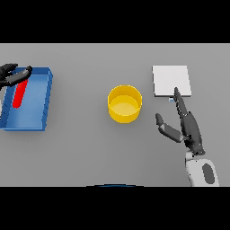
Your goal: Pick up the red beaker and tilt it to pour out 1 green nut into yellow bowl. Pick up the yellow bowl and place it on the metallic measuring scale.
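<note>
Nearest, the right hand (pixel 188 128) lies low on the right with one finger stretched out and the thumb out to the side; the longest fingertip reaches the near edge of the scale (pixel 171 81) and holds nothing. Grey table (pixel 90 152) fills the view. At far left sits a blue tray (pixel 42 96), and the red beaker (pixel 19 95) lies inside it near the left wall. That white square scale lies flat on the right, well apart from the tray. Between them stands the yellow bowl (pixel 125 104), upright. At the tray's far left corner the left hand (pixel 12 75) curls its fingers about the beaker's top end.
</note>
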